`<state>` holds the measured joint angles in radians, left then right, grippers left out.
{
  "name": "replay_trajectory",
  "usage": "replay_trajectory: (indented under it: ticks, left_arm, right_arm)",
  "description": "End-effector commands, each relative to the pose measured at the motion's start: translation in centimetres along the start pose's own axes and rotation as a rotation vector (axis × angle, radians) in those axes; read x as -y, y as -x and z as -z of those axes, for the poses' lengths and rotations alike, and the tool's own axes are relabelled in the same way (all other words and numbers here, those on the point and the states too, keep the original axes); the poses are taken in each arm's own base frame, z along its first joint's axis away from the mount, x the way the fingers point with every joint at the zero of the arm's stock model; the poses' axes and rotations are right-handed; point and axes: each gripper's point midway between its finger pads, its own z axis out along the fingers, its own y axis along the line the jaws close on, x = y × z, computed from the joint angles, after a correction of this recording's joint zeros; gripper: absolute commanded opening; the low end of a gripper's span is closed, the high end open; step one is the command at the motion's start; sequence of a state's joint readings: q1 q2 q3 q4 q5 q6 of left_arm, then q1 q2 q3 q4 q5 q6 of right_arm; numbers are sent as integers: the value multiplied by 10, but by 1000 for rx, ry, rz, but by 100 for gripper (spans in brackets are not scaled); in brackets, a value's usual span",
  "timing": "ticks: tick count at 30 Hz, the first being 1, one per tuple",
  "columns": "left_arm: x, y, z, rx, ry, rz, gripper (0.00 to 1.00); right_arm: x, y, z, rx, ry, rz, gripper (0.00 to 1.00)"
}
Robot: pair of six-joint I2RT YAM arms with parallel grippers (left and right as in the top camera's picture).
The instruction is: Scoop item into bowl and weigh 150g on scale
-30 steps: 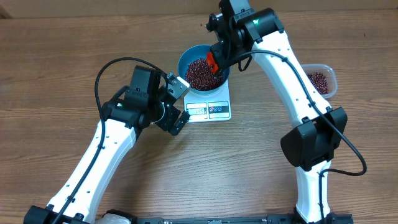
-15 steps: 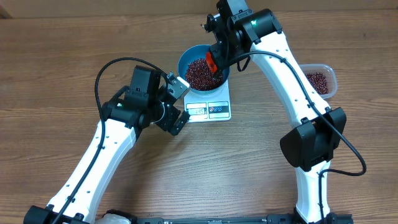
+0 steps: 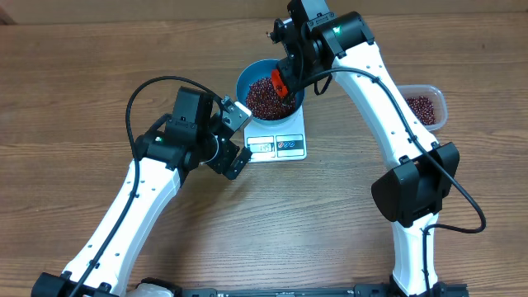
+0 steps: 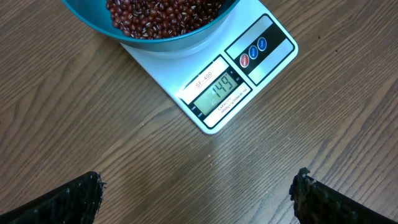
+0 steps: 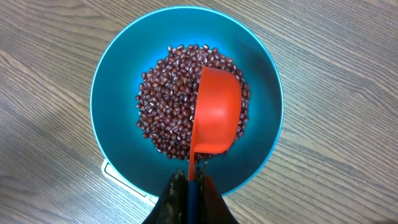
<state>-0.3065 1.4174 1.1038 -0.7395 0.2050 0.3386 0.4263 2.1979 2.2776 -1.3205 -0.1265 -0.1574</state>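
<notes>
Over the bowl [image 5: 112, 81], right gripper [image 5: 189, 180] pinches the scoop [image 5: 217, 112] handle; scale [image 4: 217, 93] reads 149, so trickle a few beans [image 5: 165, 106] gently. Left gripper [image 4: 196, 199] spread, idle.

Wooden table surface and the objects resting directly on it.
The brown wood-grain table [image 3: 82, 66] carries a white rectangular scale [image 3: 278, 146] near its centre, display edge toward the arms' bases, and a clear rounded tub [image 3: 443, 106] well apart at the right.
</notes>
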Motion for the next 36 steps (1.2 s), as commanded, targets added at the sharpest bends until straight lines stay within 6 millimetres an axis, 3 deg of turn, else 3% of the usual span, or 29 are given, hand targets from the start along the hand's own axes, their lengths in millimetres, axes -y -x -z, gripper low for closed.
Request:
replay_trajectory:
  ticks: [1, 36]
  left_arm:
    - [-1, 2, 6, 20, 5, 10, 100]
    - [-1, 2, 6, 20, 5, 10, 100]
  right_arm:
    - [-3, 16, 32, 88, -5, 20, 4]
    - [-1, 16, 36, 90, -26, 100, 4]
